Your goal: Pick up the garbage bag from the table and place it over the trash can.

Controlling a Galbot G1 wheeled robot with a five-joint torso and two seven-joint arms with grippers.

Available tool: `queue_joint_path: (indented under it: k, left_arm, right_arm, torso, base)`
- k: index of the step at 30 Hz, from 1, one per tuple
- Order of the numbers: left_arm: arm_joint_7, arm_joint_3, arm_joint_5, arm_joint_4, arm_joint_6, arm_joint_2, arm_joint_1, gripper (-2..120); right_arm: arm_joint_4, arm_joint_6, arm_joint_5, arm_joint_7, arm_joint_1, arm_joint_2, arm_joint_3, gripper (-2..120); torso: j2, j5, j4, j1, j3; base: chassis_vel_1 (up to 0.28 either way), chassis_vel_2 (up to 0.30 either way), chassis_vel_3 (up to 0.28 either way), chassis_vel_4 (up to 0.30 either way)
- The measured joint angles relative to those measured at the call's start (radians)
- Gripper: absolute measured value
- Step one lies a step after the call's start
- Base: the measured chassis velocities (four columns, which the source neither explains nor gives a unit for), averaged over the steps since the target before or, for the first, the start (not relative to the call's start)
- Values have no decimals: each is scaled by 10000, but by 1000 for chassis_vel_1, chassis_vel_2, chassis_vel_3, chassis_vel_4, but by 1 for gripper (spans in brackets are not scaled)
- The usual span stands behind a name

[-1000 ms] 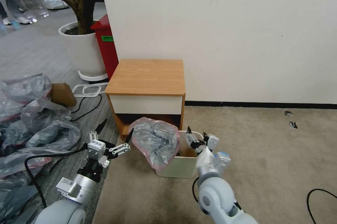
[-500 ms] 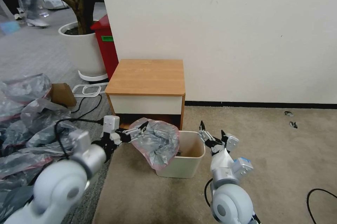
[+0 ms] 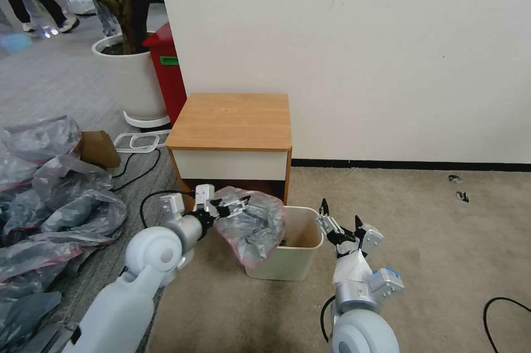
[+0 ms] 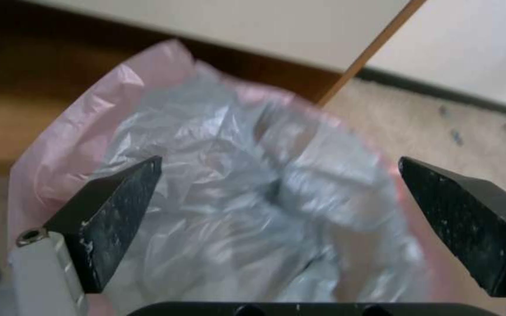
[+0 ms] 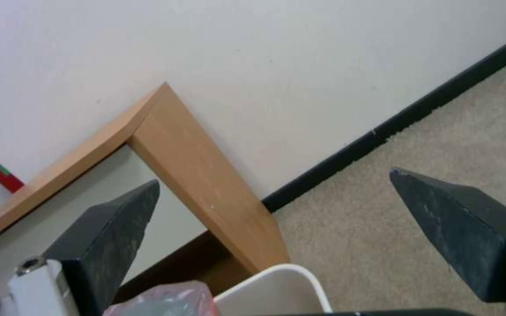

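The garbage bag [image 3: 251, 227], crinkly grey with a pink rim, hangs over the left rim of the cream-white trash can [image 3: 296, 261], which stands on the carpet in front of the table [image 3: 232, 120]. My left gripper [image 3: 242, 205] is open at the bag's upper left edge. In the left wrist view its dark fingers [image 4: 118, 197] stand wide apart with the bag [image 4: 247, 193] spread between and beyond them. My right gripper [image 3: 340, 212] is open just right of the can. The right wrist view shows the can's rim [image 5: 288, 274] and the table's side [image 5: 200, 175].
A heap of grey bags [image 3: 55, 203] covers the floor at left, with a cardboard box [image 3: 99, 148] and cables behind it. A red bin [image 3: 166, 71] and a white plant pot [image 3: 130, 79] stand left of the table. Open carpet lies to the right.
My left arm has swung right and brought its open gripper down to the bag's upper edge. The right gripper has drawn back a little to the right of the can.
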State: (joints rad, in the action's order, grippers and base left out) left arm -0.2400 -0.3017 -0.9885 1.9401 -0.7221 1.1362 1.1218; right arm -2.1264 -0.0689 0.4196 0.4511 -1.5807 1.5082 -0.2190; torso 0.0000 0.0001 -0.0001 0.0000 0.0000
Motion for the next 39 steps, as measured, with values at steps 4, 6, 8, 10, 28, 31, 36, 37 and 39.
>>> queue_joint_path:
  k: [4, 6, 8, 10, 28, 31, 36, 37, 39]
  left_arm:
    - [-101, -9, 329, 36, -191, -86, 85, 99]
    - [-153, -17, 405, 36, -197, -111, 83, 99]
    - [-297, -6, 445, 36, -198, -129, 79, 100]
    - [-365, 51, 453, 27, -197, -139, 83, 100]
    - [-286, 974, 787, -1132, -156, 87, -314, 99]
    - [-281, 1007, 955, -1228, -151, 124, -331, 91]
    - [-162, 1010, 1195, -1461, -145, 217, -340, 75]
    - [-119, 1012, 1268, -1505, -144, 242, -340, 69]
    - [-100, 1015, 1342, -1518, -141, 278, -298, 59]
  right_arm:
    - [68, -28, -8, -3, 31, 53, -87, 100]
    - [106, -34, -9, -3, 51, 53, -98, 100]
    - [169, -45, -6, -4, 94, 61, -110, 100]
    - [202, -58, 1, -3, 121, 69, -114, 100]
    - [151, -366, 40, -2, 26, -14, -249, 100]
    - [119, -396, 43, 0, 1, -11, -285, 100]
    - [87, -433, 47, 3, -27, 3, -306, 100]
    - [65, -436, 47, 3, -29, 8, -296, 100]
    - [48, -443, 47, 5, -29, 9, -294, 100]
  torso:
    - [0, 0, 2, 0, 0]
    - [0, 0, 2, 0, 0]
    - [0, 0, 1, 0, 0]
    - [0, 0, 1, 0, 0]
    - [0, -1, 0, 0, 0]
    - [0, -1, 1, 0, 0]
    - [0, -1, 1, 0, 0]
    - [0, 0, 1, 0, 0]
    - [0, 0, 1, 0, 0]
  base:
    - [0, 0, 0, 0]
    - [0, 0, 0, 0]
    - [0, 0, 0, 0]
    - [0, 0, 0, 0]
    - [0, 0, 0, 0]
    - [0, 0, 0, 0]
    - [0, 0, 0, 0]
    - [0, 0, 0, 0]
    - [0, 0, 0, 0]
